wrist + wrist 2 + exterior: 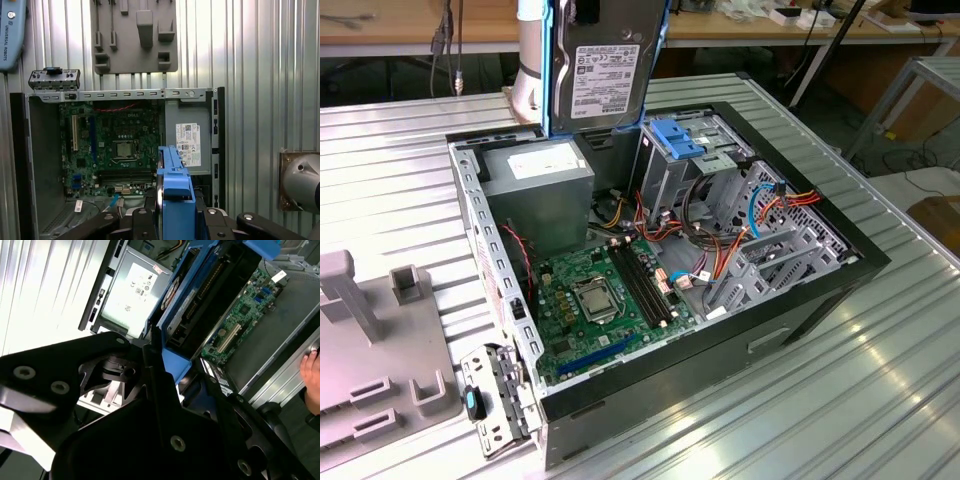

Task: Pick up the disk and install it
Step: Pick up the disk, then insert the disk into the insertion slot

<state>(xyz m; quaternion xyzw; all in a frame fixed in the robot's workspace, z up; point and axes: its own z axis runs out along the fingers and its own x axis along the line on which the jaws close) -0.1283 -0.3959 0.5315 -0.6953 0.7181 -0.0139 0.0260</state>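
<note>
The tool (175,221) is clamped on the disk (605,62), its black jaws pressing the blue carrier from both sides in the first wrist view, so the disk hangs in the air straight below it. In the exterior view the disk stands upright with its long axis vertical and its label facing the camera, over the far corner of the open case (705,345) and just above the power supply (535,175). The drive cage with the pale blue bracket (678,137) lies near, lower and toward the exterior view's right of the disk.
</note>
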